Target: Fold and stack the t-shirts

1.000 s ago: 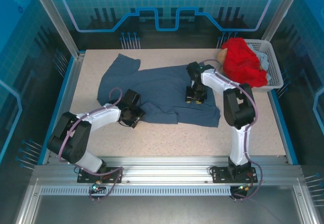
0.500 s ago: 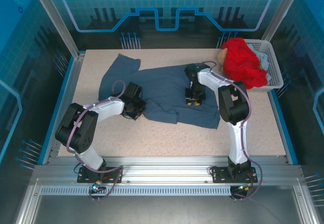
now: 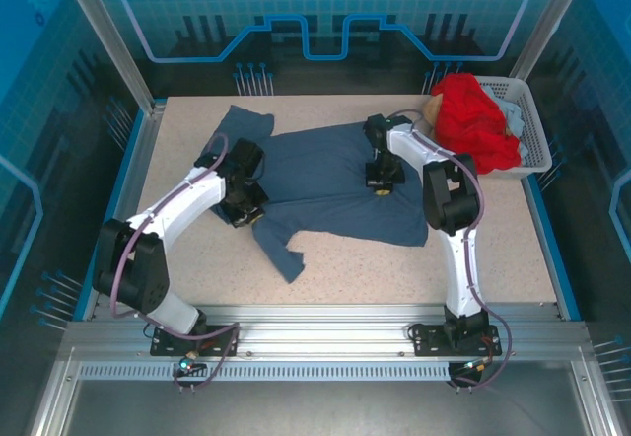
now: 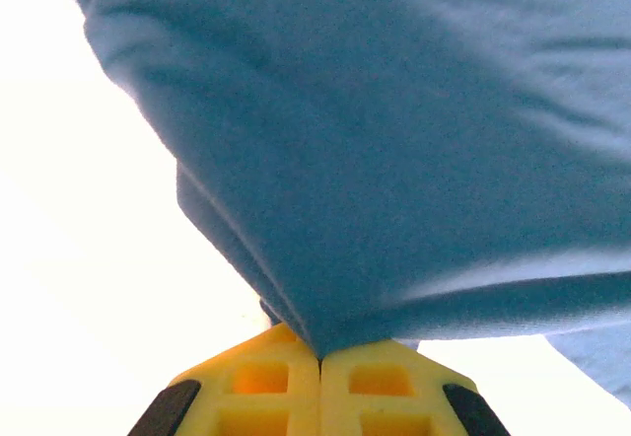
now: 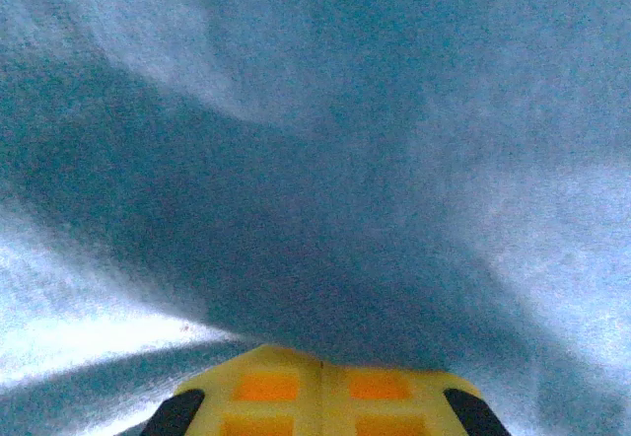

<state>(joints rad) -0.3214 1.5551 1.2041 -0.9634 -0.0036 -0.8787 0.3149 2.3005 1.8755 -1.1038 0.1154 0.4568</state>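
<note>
Left arm (image 3: 182, 202) and right arm (image 3: 449, 204) reaching forward, left end effector (image 4: 318, 355) pinched closed, right end effector (image 5: 322, 361) pinched closed

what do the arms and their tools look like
The left arm and right arm have white links, black joint housings and a purplish cable looped alongside. The left tool and right tool have bright yellow fingers with square hollows and black side pieces.

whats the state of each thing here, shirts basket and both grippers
blue t-shirt: unfolded, rumpled on the table
red t-shirt: crumpled in a heap in the basket
basket: upright, at the table's far right corner
left gripper: shut on the blue t-shirt's edge
right gripper: shut on a fold of the blue t-shirt
</note>
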